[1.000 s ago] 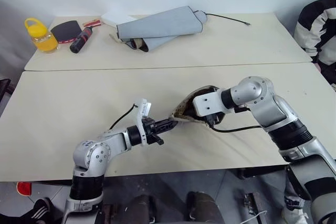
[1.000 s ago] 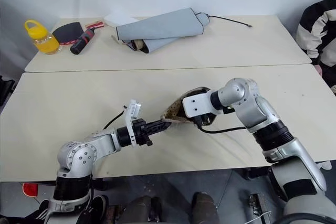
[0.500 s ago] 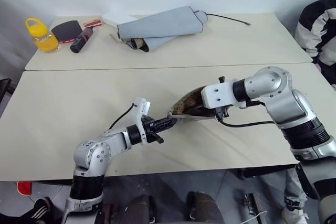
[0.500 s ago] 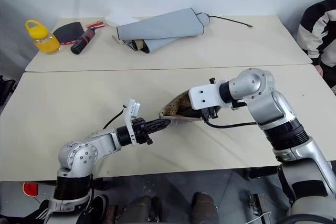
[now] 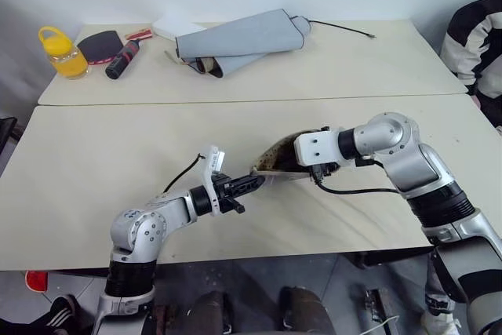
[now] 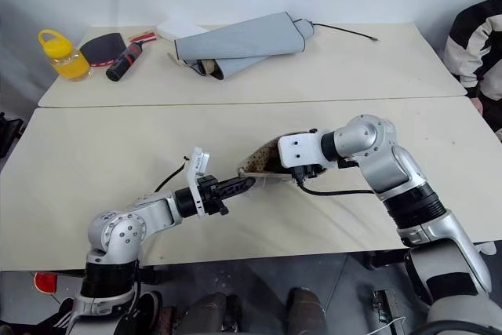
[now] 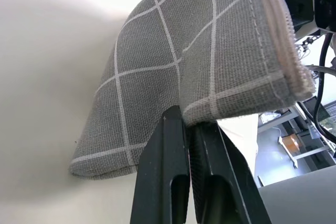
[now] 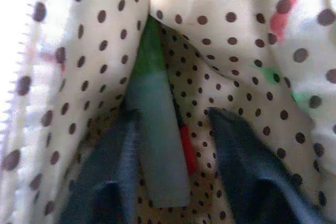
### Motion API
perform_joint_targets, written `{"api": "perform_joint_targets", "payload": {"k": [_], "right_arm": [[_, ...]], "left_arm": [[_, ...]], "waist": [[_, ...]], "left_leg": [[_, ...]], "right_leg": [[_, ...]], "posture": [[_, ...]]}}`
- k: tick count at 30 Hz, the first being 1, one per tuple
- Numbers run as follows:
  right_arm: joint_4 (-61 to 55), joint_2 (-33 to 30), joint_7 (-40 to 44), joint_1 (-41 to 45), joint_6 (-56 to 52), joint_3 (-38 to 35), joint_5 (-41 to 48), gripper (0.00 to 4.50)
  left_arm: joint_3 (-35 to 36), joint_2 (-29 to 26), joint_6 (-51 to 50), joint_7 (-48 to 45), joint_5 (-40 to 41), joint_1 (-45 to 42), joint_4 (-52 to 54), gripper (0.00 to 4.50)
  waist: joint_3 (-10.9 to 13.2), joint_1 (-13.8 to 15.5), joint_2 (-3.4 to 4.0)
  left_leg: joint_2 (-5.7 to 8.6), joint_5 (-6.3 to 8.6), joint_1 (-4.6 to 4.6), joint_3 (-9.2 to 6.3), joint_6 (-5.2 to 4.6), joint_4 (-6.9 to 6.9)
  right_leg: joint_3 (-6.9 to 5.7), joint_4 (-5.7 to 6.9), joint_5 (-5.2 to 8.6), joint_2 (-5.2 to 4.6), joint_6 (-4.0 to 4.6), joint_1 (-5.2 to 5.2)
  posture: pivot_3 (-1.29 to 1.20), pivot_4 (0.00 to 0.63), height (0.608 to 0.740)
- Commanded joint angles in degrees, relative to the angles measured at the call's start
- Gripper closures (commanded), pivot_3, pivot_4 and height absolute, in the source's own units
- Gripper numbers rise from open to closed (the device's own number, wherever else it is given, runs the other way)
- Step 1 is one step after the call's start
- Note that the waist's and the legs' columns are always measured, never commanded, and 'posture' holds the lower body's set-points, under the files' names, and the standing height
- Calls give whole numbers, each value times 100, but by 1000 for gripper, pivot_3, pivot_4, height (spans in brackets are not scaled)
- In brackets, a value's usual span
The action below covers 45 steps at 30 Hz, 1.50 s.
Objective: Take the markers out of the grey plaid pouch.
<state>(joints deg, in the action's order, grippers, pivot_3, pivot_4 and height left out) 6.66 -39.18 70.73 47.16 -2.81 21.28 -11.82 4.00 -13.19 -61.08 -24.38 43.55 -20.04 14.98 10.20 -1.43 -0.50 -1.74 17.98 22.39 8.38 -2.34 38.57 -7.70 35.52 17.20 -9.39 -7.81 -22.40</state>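
Near table (image 5: 94,194), pale cream, smooth and matt. The grey plaid pouch (image 5: 276,161) lies about mid-table: woven grey cloth with thin white grid lines and a stitched hem, mouth gaping to show a cream lining with brown dots.

Left gripper (image 5: 256,183): black fingers pressed together on the pouch's lower edge, pinching a fold of the fabric; the left wrist view shows the cloth clamped between the ribbed pads (image 7: 202,150).

Right gripper (image 8: 170,129): reaches into the pouch mouth from the opposite side. Its fingers stand apart, one on each side of the markers, not closed on them; contact cannot be told. The green marker (image 8: 153,129), a smooth slim stick, lies lengthwise in the lining fold; the red marker (image 8: 187,148) shows as a sliver just beside it.

Far table (image 5: 376,60): a rolled light-grey fabric (image 5: 239,39), a red-and-black paddle (image 5: 110,49), a yellow translucent bottle (image 5: 61,52) with loop handle.
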Motion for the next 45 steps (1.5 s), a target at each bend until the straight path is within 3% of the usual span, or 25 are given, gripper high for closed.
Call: {"api": "perform_joint_targets", "payload": {"k": [1,15,18,22,33,45], "right_arm": [[-99,-44,-45,30,244,58,-110,1593],[432,178,-408,-75,674,323,-510,1593],[302,141,-232,-136,538,257,-361,2244],[57,66,-135,-114,409,109,-206,3450],[-1123,-462,472,-278,-371,-350,660,3449],[-1198,-542,598,-616,-407,-31,486,3449]], "left_arm": [[65,20,-20,26,141,-36,96,4500],[25,49,-17,85,116,-19,129,4500],[32,36,-4,97,103,-6,138,4500],[50,51,12,114,103,-2,130,4500],[111,100,88,238,128,-68,19,4500],[422,523,-140,566,657,-313,-36,4500]], "waist": [[0,-6,0],[0,-3,0],[0,-3,0],[0,-4,0],[0,7,0],[1,28,-2]], "left_leg": [[-1,0,0,0,0,0],[0,0,0,0,0,0],[0,0,0,0,0,0],[-1,0,0,-1,0,0],[0,0,1,-2,0,-7],[2,0,2,0,-1,-8]], "right_leg": [[0,0,0,0,0,0],[0,0,0,0,0,0],[0,-1,0,0,0,1],[-1,0,0,1,0,0],[-2,-8,0,0,0,0],[-2,-12,0,-1,0,0]], "posture": [[0,150,740],[0,150,740],[0,150,740],[0,150,740],[0,150,740],[0,150,740]]}}
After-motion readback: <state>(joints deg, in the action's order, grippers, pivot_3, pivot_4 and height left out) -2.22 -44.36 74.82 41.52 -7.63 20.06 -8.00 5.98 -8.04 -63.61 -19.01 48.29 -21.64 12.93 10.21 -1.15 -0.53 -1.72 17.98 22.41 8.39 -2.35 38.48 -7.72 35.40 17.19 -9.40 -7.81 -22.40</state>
